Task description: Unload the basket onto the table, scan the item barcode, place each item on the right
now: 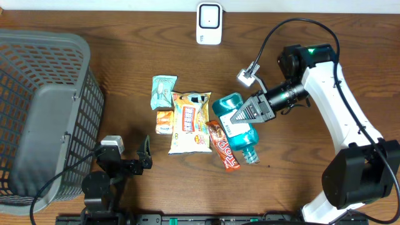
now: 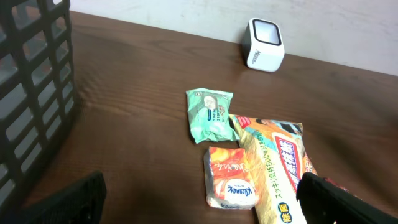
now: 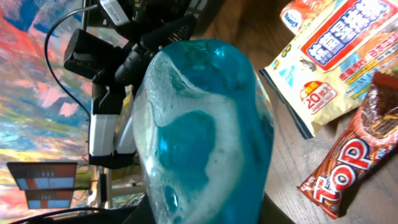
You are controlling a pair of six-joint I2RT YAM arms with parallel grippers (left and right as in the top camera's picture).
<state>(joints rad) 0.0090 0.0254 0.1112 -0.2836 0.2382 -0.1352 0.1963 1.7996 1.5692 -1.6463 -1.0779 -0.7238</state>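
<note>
Right tool [image 1: 245, 114] is clenched across the body of the blue bottle [image 1: 245, 140]. In the right wrist view this bottle [image 3: 205, 137] fills nearly all the space in front of the tool. The cap end sticks out to one side of the tool, just beside the chocolate bar [image 1: 224, 149] and away from the snack bag [image 1: 189, 123]. The scanner [image 1: 208, 24] stands well apart from the tool, near the far edge of the worktop [image 1: 125, 56]. The left tool [image 1: 147, 156] is released wide and holds nothing.

I judge the main danger to be slipping. The bottle wall looks smooth and rounded, and the liquid inside can move when the wrist turns, so the bottle may rotate or slide between the jaws. I cannot see where the barcode is. If it faces the tool or the worktop, the scanner will not read it. If the bottle travels low, its cap end could drag the chocolate bar along. If it comes too close, it could push the small scanner over.
</note>
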